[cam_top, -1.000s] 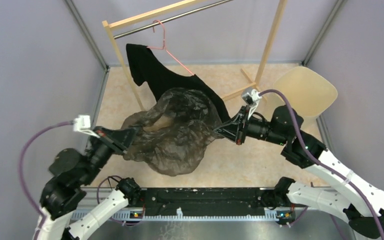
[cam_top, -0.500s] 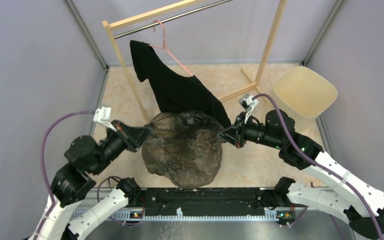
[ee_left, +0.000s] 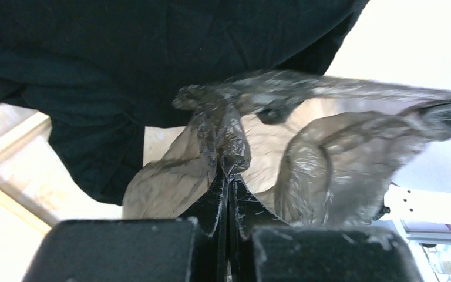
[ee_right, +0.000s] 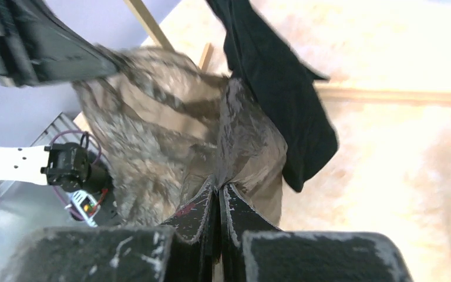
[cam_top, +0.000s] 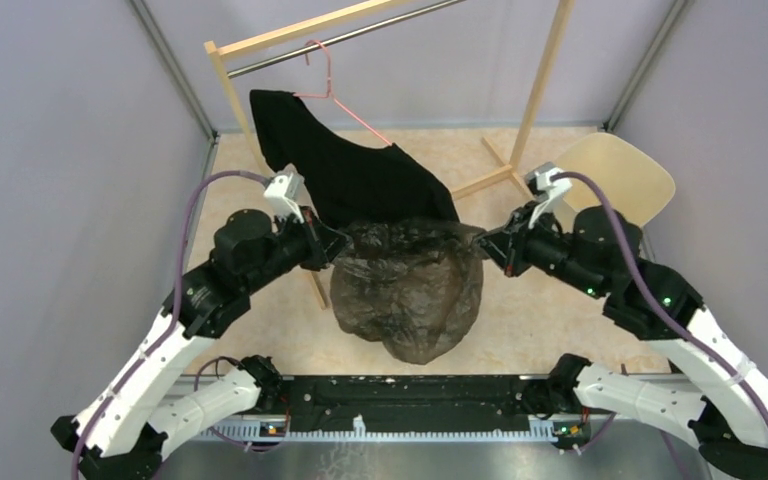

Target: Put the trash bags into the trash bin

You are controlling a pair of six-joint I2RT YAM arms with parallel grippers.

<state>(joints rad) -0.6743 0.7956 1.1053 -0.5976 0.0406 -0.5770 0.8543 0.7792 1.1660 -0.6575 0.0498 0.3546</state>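
Note:
A translucent brown-grey trash bag hangs in the air between my two grippers, its top edge stretched from one to the other. My left gripper is shut on the bag's left top edge; in the left wrist view the film is pinched between the closed fingers. My right gripper is shut on the right top edge; the right wrist view shows the film bunched at its fingertips. The cream-beige trash bin stands at the far right, partly hidden behind my right arm.
A wooden clothes rack stands at the back. A black T-shirt on a pink hanger hangs from it, just behind the bag and touching its top. Grey walls close in both sides. A black rail runs along the near edge.
Both grippers have shifted right with the bag. The bag still hangs between them. The right arm now covers part of the bin.

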